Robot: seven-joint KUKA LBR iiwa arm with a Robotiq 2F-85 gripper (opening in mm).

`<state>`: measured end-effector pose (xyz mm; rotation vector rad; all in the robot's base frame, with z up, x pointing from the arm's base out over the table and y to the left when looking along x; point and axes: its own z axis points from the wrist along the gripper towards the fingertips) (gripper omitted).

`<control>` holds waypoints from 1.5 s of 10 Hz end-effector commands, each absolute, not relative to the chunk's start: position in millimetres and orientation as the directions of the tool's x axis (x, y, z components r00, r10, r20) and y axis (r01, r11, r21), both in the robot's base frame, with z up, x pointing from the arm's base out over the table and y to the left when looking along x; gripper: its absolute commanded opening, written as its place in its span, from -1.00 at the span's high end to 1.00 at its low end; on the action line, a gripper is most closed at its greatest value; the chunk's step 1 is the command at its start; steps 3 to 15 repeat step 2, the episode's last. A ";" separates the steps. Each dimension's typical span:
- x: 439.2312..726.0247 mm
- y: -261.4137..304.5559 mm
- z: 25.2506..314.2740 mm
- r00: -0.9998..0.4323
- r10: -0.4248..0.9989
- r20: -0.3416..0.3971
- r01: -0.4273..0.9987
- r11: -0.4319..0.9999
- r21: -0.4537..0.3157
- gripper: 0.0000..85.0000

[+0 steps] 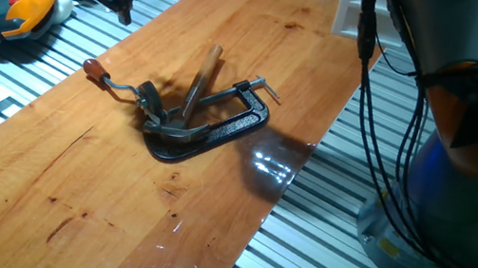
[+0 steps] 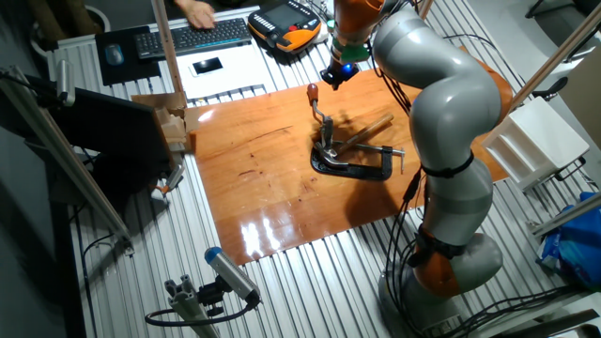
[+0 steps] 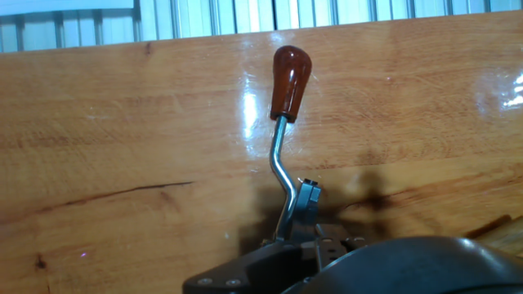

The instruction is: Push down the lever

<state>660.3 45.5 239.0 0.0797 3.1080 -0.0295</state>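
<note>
Hovering above the lever (image 1: 117,86), the gripper (image 1: 125,2) has its fingers shut on nothing; hand view shows the knob (image 3: 291,82), bent shaft and hinge bracket.

Silvery bent lever (image 3: 282,155), reddish knob, bracket-hinged.

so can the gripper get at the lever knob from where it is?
Probably yes. The gripper hovers just above the lever knob, and nothing lies between them; the hammer and C-clamp sit beyond the hinge.
</note>
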 end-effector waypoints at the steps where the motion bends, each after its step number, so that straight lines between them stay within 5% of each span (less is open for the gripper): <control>1: 660.5 45.3 238.9 -0.998 0.051 -0.035 0.052 0.998 -0.020 1.00; 15: 661.1 44.9 238.7 -0.998 0.049 -0.035 0.050 0.999 -0.020 1.00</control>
